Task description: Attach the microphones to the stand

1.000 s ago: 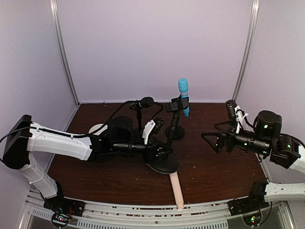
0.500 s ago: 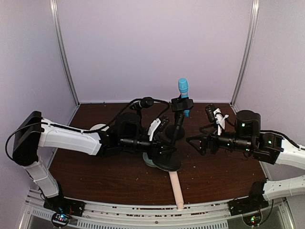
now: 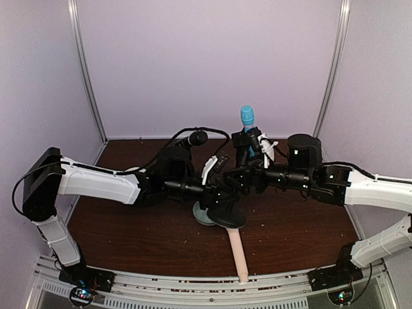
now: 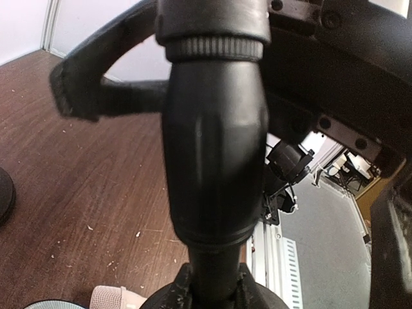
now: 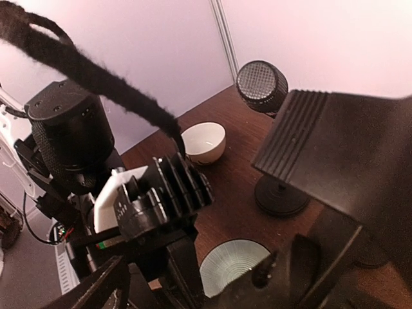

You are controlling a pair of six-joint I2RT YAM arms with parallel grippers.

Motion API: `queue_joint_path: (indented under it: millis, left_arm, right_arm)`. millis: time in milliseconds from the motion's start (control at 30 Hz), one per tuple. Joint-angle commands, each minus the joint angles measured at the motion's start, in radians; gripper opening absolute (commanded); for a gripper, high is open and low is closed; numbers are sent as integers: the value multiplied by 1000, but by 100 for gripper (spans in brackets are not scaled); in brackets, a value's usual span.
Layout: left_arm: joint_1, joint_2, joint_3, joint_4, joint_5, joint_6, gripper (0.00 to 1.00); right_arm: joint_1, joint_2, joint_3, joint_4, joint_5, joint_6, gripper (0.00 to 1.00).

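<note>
Black stand post (image 4: 215, 167) fills your left gripper (image 3: 217, 197), its jaws clamped tight on it, with the round base (image 3: 228, 219) just below the hand. Your right gripper (image 3: 234, 182) is close beside it, jaws spread apart and holding nothing. Beyond that hand the light blue microphone (image 3: 247, 120) stands upright in a clip (image 3: 247, 138). The black microphone (image 3: 197, 137) sits behind your left wrist. The pale pink-beige microphone (image 3: 239, 255) lies flat on the table (image 3: 296, 232), nearer you than both hands.

Light blue mic (image 3: 247, 116); black mic (image 3: 197, 137), fine mesh head; pale pink-beige mic (image 3: 238, 254); black stand (image 3: 227, 218); dark brown table (image 3: 293, 226); white bowl (image 5: 203, 142); pale green ribbed dish (image 5: 230, 265).
</note>
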Motion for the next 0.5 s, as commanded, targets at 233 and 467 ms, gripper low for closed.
queue_joint_path:
  millis: [233,467]
  left_arm:
    - [16,0,0,167,-41,-104,0]
    - [34,-15,2,134,-73,-111,0]
  right_arm:
    - [23,-60,0,76,-160,155,81]
    - [46,-180,5,-3,-208,234,80]
